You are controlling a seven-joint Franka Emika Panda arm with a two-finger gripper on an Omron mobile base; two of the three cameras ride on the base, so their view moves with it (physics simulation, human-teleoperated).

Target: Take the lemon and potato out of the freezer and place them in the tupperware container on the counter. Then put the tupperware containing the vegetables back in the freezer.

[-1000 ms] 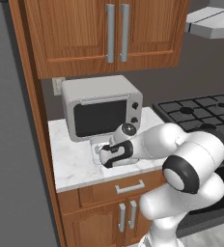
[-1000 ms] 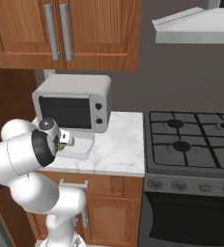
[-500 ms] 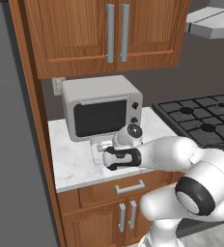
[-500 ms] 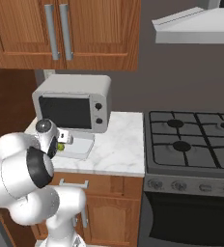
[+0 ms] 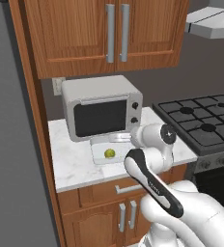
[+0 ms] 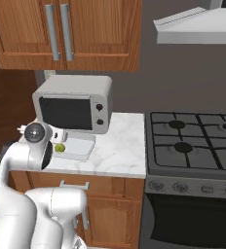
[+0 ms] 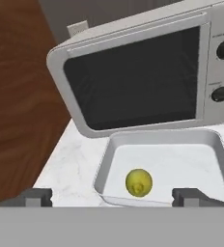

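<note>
Right now your claw (image 7: 112, 197) stands released: in the hand view its two dark finger tips (image 7: 33, 197) sit far apart at the bottom, with nothing between them. You can see the lemon (image 7: 139, 182) lying free on the floor of the tupperware container (image 7: 215, 144), near the front wall, between the two tips but clear of both. It is a small round yellow-green fruit, and it is the one thing in the tray.

Move your eye outward and you find the container resting flat on the counter (image 5: 75, 164), just in front of the microwave (image 5: 102, 113), whose dark glass door is closed. From the left base view the lemon (image 5: 109, 153) shows in the tray (image 5: 98, 155), with the white arm's wrist just to its right, hiding the tray's right end. From the right base view the lemon (image 6: 60, 148) sits at the left end of the tray (image 6: 81, 147), beside the arm's round joint.

Further out, you have brown wooden cabinets (image 5: 109, 34) with silver bar handles above the microwave, and a drawer and doors under the marble top. A black gas stove (image 6: 193, 141) stands to the right of the counter, with a grey range hood (image 6: 197, 24) over it. A grey panel (image 5: 10, 144) runs along the left of the left base view; you cannot tell from here whether it is the freezer.
</note>
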